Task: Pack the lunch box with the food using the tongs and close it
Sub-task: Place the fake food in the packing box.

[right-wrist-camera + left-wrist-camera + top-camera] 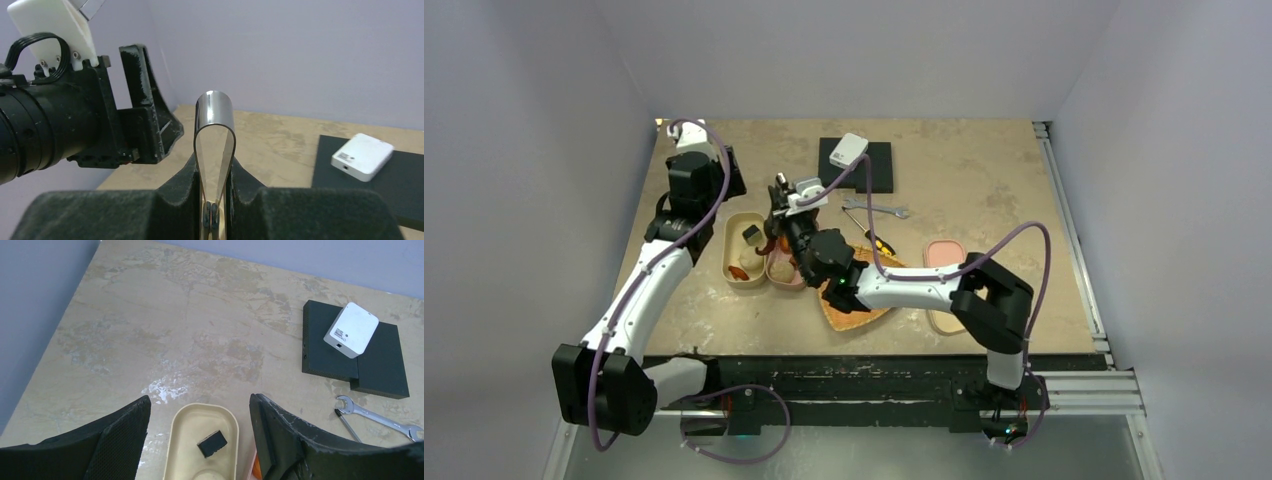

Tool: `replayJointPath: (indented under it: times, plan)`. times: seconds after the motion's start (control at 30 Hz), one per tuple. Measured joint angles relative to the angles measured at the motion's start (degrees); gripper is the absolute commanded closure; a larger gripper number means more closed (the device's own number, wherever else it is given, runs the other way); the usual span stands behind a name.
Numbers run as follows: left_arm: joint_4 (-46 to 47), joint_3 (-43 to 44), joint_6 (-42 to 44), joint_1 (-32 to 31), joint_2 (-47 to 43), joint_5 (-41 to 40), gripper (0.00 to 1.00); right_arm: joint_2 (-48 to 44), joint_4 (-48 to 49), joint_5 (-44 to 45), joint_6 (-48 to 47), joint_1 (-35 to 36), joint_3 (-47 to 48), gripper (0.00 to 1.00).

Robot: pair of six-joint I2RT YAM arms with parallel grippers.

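The lunch box shows as a beige tray with a pink tray beside it. In the beige tray lie a black-and-white piece and an orange bit. A beige bun sits in the pink tray. My right gripper is shut on the tongs, whose tips hold a reddish-brown tentacle piece, and it hovers over the trays. My left gripper hangs open and empty over the bare table beyond the beige tray's far end, where the black piece lies.
A black pad carrying a white box lies at the back. A silver wrench and a screwdriver are right of the trays. A woven plate lies under the right arm, and a pink lid further right.
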Motion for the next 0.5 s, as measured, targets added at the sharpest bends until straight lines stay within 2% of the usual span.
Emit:
replayJointPath:
  times: [0.5]
  plan:
    - [-0.2,0.0,0.6,3.0,-2.6,-3.5,0.28,14.9,-0.4,-4.7,2.3,0.3,13.7,1.00]
